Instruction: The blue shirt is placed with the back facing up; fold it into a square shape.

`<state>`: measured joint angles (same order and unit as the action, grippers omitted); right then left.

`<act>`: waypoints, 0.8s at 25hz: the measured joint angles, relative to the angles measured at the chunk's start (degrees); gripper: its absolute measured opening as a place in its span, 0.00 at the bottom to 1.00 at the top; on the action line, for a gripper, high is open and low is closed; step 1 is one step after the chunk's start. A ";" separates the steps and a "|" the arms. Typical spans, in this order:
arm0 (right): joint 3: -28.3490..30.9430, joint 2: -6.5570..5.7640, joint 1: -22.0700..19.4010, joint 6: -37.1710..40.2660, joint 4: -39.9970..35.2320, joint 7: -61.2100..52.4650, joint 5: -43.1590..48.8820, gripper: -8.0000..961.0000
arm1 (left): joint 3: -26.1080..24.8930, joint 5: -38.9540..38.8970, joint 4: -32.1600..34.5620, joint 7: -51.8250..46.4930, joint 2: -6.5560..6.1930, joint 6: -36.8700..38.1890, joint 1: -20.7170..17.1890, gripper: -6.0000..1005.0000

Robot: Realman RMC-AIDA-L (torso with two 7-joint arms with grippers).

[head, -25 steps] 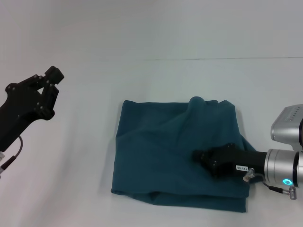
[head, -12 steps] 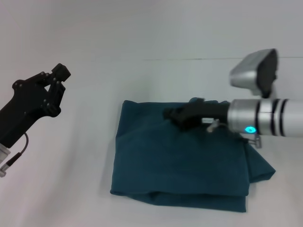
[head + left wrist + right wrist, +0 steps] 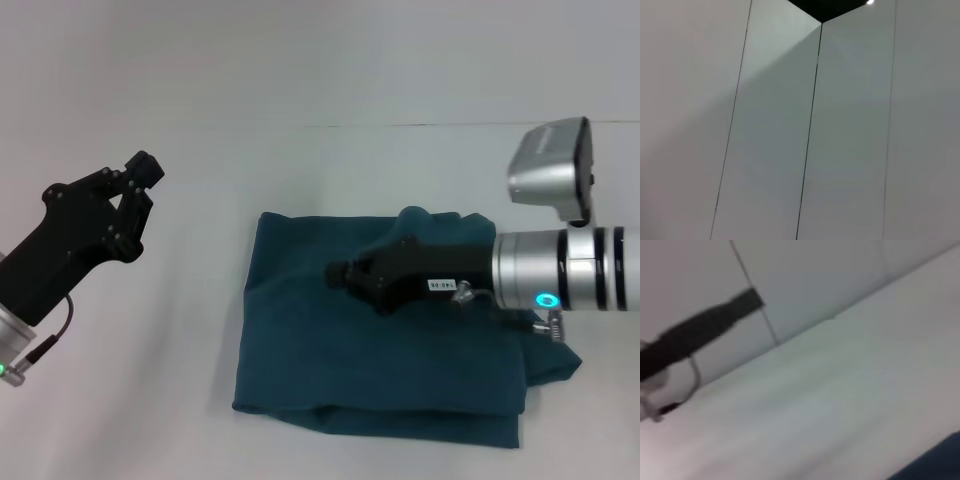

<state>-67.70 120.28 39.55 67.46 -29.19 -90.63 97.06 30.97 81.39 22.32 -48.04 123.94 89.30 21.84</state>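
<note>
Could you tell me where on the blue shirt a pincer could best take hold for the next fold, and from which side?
Probably the loose flap sticking out at the near right corner of the blue shirt, approached from the robot's right. It juts past the otherwise squared edges, so it offers a free edge to pinch. The right pincer is above the shirt's middle; the left pincer is off to the left.

The right gripper (image 3: pixel 338 274) and its arm stretch across the blue shirt (image 3: pixel 330 360), blocking a strip of its middle and right. The near folded edge lies reachable; the left gripper (image 3: pixel 143 170) hangs well off to the side over the table (image 3: pixel 200 300).
</note>
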 joint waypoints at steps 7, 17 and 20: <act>-5.36 -0.50 -0.95 5.05 -3.62 -6.33 0.34 0.04 | 0.03 0.00 4.88 -8.64 -0.97 0.20 -1.39 0.05; -10.20 0.13 0.44 4.84 -3.64 -11.31 0.00 0.04 | 0.02 -0.01 7.50 -11.34 -1.05 1.47 -4.01 0.05; -10.47 0.10 0.44 4.73 -3.71 -15.02 0.23 0.04 | 0.06 0.01 7.25 -11.16 -1.04 1.02 -4.43 0.05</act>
<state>-78.17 120.37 39.99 72.19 -32.90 -105.65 97.29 31.02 81.40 29.56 -59.21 122.90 90.32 17.41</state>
